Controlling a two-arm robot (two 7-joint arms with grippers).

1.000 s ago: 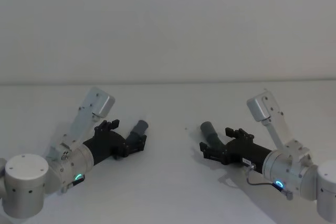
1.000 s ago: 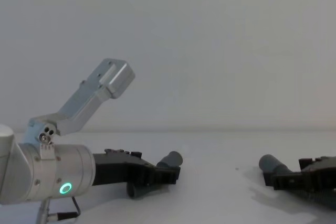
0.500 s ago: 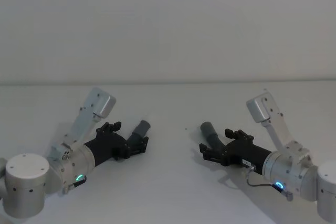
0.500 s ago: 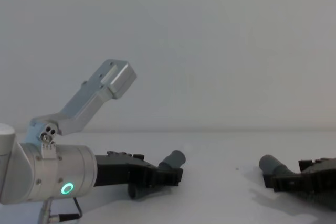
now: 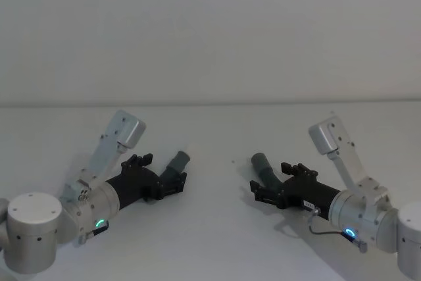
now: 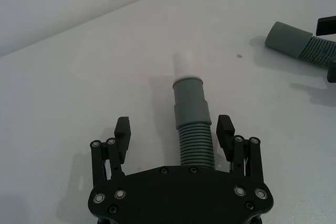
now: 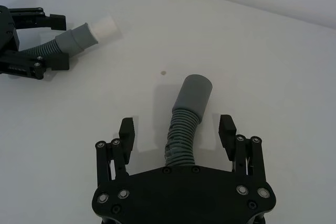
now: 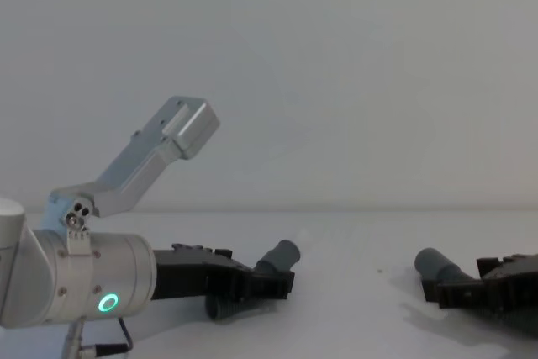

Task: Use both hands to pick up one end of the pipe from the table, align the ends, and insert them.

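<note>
- While both arms sit low over the tabletop (image 5: 210,238), each tool straddles its own hose piece.
- left tool (image 6: 174,128): near-left of the scene, fingers (image 6: 123,129) spread wide. One sits on each side of the left hose piece (image 6: 195,145). There is a gap on both sides, so the pads are off the ribs.
- left cuff (image 6: 190,100): smooth grey, sticks out past the fingertips and ends in a narrower white tip (image 6: 184,64). It points far-right.
- right tool (image 7: 177,127): near-right, fingers (image 7: 227,127) equally wide around the right hose piece (image 7: 181,142), not clamped on it.
- right cuff (image 7: 193,94): plain grey and points far-left. The ribbed section bends slightly just behind it.
- Chest view: left cuff (image 8: 284,255) and right cuff (image 8: 433,264) both tilt upward. Cannot tell whether either clears the tabletop.
- Head view: the cuffs are well apart, left one (image 5: 179,161) and right one (image 5: 261,162), angled toward each other and away from the robot.
- Between them is a stretch of tabletop with one small dark speck (image 7: 163,72), closer to the right cuff.
- Each tool body covers the rest of its hose, so the piece lengths are hidden.
- A green ring light (image 8: 106,303) glows on the left arm (image 8: 76,287).
- A pale wall (image 5: 210,31) stands behind the far edge of the tabletop.
</note>
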